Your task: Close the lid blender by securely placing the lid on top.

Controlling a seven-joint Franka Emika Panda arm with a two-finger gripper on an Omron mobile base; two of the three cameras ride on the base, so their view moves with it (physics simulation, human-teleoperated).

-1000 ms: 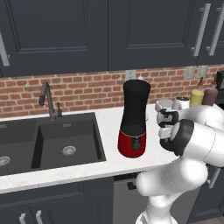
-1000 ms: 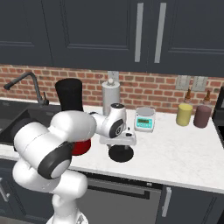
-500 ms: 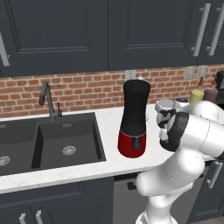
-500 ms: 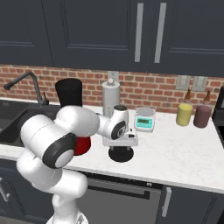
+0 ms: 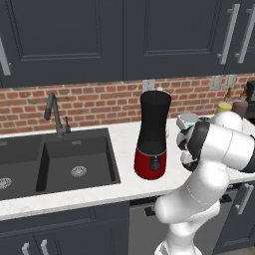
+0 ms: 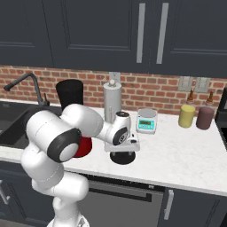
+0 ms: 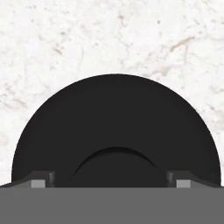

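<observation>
Lowered since before, fingers spread wide and empty, above and either side of the knob of the lid on the counter.

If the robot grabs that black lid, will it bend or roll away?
The lid looks like a flat, solid disc, so it probably stays stiff. It lies flat on the counter, so rolling seems unlikely unless tipped on edge. The open gripper may need the raised central knob, since the smooth rim could slip.

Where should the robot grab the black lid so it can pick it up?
By the little knob in the middle of the lid, coming straight down from above. The lid lies flat on the counter, so its thin rim offers little to pinch. The gripper is open right over it, one fingertip either side of the knob.
</observation>
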